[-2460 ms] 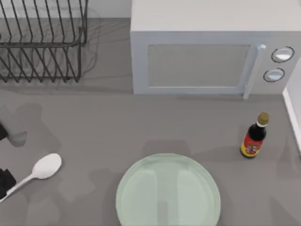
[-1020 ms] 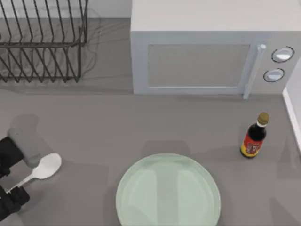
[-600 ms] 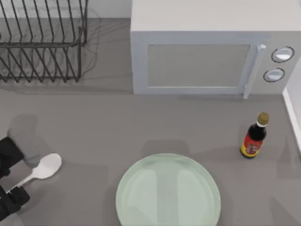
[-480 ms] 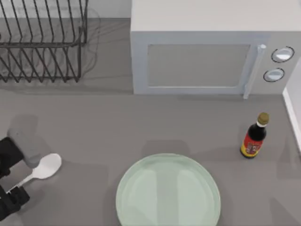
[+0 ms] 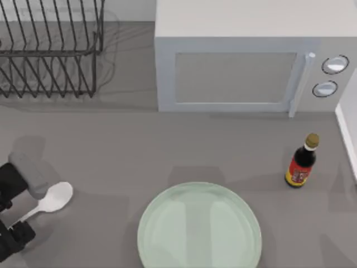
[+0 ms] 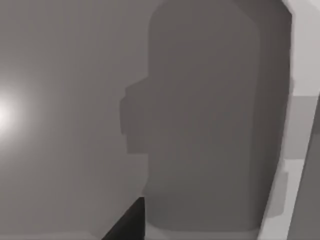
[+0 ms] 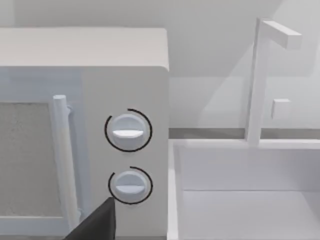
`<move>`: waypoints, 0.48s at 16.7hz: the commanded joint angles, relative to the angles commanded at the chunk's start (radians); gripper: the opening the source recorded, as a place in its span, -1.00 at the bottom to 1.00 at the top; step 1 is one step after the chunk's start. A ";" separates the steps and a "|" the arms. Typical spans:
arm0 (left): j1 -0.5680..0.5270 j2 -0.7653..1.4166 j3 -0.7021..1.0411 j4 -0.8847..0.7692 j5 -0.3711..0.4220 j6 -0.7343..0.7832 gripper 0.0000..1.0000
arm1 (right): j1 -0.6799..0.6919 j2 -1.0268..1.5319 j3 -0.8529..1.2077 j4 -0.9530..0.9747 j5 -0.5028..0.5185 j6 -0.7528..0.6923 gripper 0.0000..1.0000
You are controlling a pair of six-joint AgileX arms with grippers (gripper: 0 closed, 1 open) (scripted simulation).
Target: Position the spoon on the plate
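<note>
The white spoon (image 5: 52,199) lies on the table at the left, its bowl toward the plate and its handle running toward the front-left corner. My left gripper (image 5: 14,215) is down at the handle, open, with one black finger on each side of it. The pale-green plate (image 5: 167,223) sits at the front middle with nothing on it, well to the right of the spoon. A dark part of my right gripper (image 7: 95,225) shows at the edge of the right wrist view, facing the microwave's dials.
A white microwave (image 5: 234,67) stands at the back middle, and a black wire dish rack (image 5: 50,50) at the back left. A dark sauce bottle (image 5: 302,162) stands right of the plate. A white sink (image 7: 245,190) lies beside the microwave.
Since 2.5 s ago my left gripper has come in from the left edge and now straddles the spoon's handle. Over the last second it has barely moved. The spoon has stayed put.
</note>
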 joint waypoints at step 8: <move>0.001 -0.093 0.096 -0.165 0.021 -0.007 -1.00 | 0.000 0.000 0.000 0.000 0.000 0.000 1.00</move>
